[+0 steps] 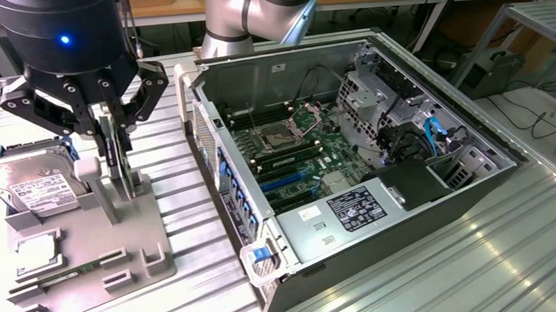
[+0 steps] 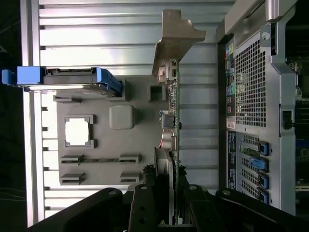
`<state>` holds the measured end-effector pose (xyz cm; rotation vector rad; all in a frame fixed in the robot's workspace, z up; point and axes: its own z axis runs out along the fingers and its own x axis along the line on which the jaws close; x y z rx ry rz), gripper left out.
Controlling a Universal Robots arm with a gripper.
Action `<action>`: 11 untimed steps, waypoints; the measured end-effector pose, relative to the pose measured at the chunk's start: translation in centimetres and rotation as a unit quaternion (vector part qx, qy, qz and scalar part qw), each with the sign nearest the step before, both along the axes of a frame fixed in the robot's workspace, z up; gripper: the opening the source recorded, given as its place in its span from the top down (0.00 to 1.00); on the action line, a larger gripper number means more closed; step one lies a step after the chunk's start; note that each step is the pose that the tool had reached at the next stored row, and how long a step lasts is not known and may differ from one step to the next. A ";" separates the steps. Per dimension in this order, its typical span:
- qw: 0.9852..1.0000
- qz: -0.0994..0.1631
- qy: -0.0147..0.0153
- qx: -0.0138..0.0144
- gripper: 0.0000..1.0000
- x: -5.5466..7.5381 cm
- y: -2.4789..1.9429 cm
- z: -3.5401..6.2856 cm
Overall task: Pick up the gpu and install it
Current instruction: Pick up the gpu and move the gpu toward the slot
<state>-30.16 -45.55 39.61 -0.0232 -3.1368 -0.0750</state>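
Bench (image 1: 467, 260) carries an open computer case (image 1: 202, 96) at centre and right and a grey tray (image 1: 142, 230) at lower left.

The gpu (image 1: 119, 165) stands on edge in the tray, left of frame. Judged light, stiff and fragile: grip the bare board edge, not the fan.

Long axis level, alongside the case's back panel; bracket end (image 2: 176, 38) points away from the gripper (image 1: 116, 137).

Fingers (image 2: 143, 208) narrow, closed on the card's top edge.

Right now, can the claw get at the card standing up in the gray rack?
Probably yes. The claw hangs right over the top edge of the card, with nothing between them. The hard drive next to it sits off to the side, out of the way.
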 end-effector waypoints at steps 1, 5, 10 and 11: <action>1.000 0.000 0.000 0.000 0.73 0.0 0.00 0.11; 1.000 0.000 0.000 0.000 0.73 0.0 0.00 0.47; 1.000 0.000 0.000 0.000 0.73 0.0 0.00 0.68; 1.000 0.000 0.000 0.000 0.73 0.0 0.00 0.73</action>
